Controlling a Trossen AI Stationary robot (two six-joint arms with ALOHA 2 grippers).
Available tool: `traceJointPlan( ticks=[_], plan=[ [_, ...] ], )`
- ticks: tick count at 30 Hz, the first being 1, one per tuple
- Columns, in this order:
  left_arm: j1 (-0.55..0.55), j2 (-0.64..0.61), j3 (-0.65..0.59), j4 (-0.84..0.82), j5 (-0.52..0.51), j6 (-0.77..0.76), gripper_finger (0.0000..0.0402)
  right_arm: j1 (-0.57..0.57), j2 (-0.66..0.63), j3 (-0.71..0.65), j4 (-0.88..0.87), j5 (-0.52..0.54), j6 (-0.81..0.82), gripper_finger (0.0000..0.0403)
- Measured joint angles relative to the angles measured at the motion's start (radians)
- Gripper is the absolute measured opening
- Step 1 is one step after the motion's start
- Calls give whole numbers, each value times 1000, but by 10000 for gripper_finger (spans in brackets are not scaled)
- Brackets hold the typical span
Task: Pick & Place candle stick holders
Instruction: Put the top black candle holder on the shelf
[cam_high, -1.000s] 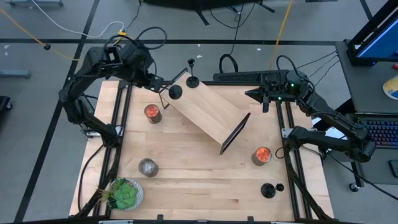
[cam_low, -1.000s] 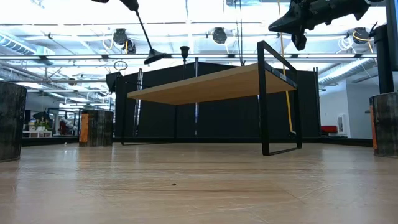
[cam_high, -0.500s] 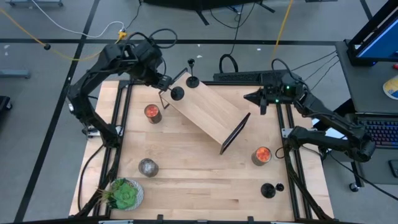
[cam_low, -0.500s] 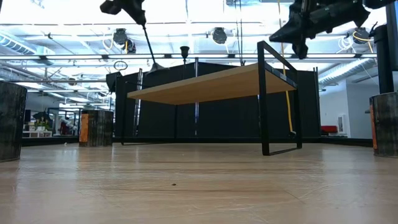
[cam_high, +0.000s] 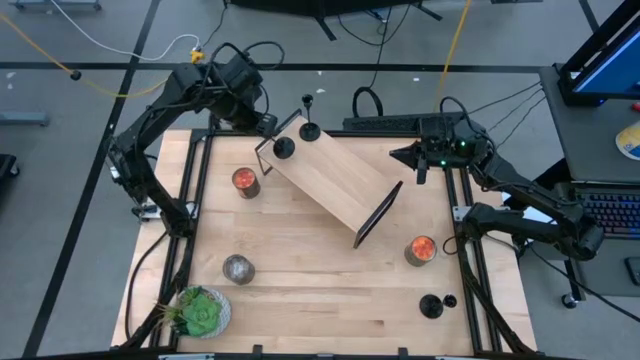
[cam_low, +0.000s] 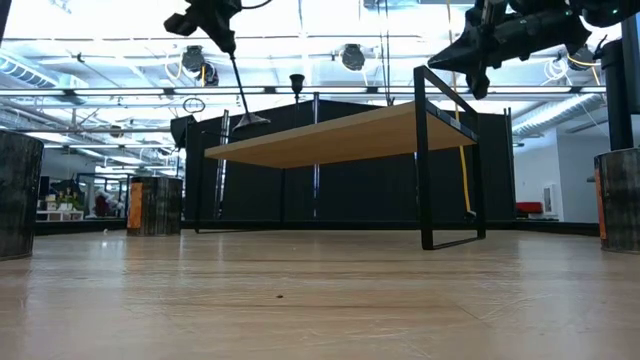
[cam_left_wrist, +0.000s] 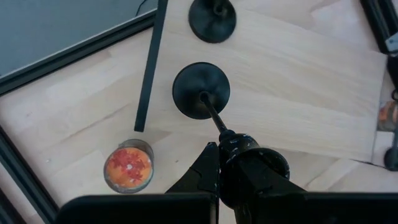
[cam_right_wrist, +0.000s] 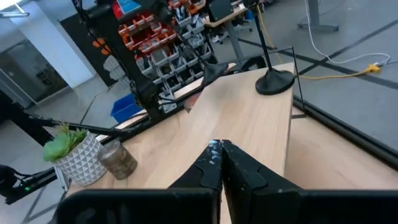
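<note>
Since the earlier frame, left gripper (cam_left_wrist: 219, 144) fingers, clamped on the stem, have lowered a matte black candle stick holder (cam_left_wrist: 201, 91) toward the shelf's left end (cam_high: 335, 180); judged light, rigid, top-heavy.

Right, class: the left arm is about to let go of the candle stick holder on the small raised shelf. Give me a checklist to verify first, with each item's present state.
1. Left gripper shut on held holder stem: ok.
2. Base over the shelf top, inside its edge: ok.
3. Base flat on the wood: cannot tell; the stem leans in the low view.
4. Apart from the second holder: ok.
5. Right gripper away from the release spot: ok.
</note>
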Motion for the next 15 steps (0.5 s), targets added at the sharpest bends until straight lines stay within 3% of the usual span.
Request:
traceJointPlan(
  ticks=[9, 15],
  plan=[
    [30, 20, -2, 1, 21, 17, 11, 0, 0, 0, -6, 5, -150, 0],
    [46, 18, -1, 0, 27, 12, 11, 0, 0, 0, -22, 107, -234, 0]
  ],
)
